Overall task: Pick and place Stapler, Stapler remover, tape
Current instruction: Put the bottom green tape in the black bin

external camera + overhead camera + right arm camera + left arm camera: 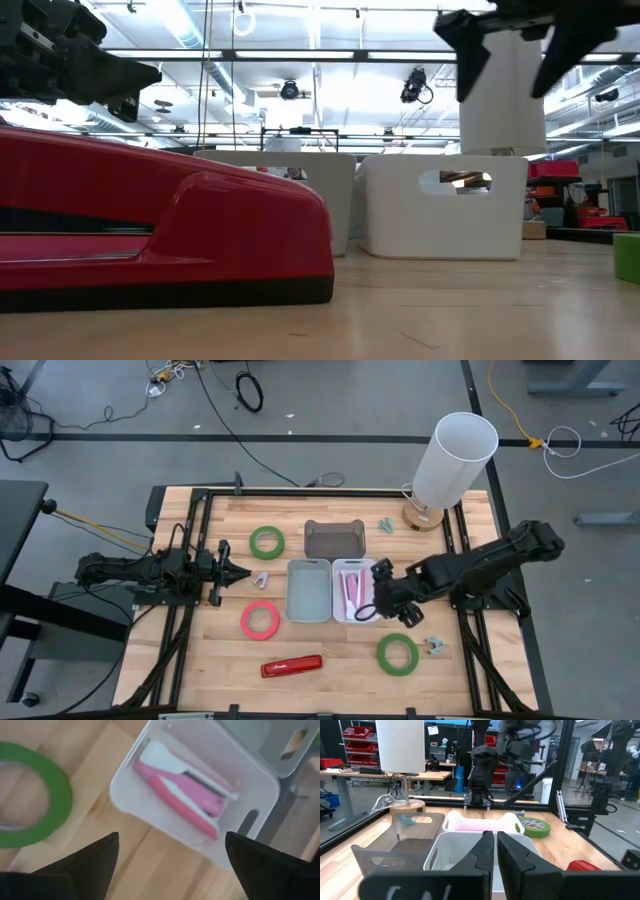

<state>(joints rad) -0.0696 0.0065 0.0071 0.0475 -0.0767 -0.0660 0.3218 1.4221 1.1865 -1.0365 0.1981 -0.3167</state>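
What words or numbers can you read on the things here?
None can be read.
Red stapler: lettering on top too small to read.
Pink stapler: no label in sight.
Green tape: label in the core, not readable.
Sign on the far wall: too small to read.

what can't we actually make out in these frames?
- Grey bin contents: low view shows only its wall, partly behind the red stapler; left wrist view blocked by the shut left claw.
- Red stapler: cut off by the low view's left edge.
- Staple remover: too small in the high view to see its pose.
- Pink stapler: blurred in the right wrist view, between the open right claw fingers.
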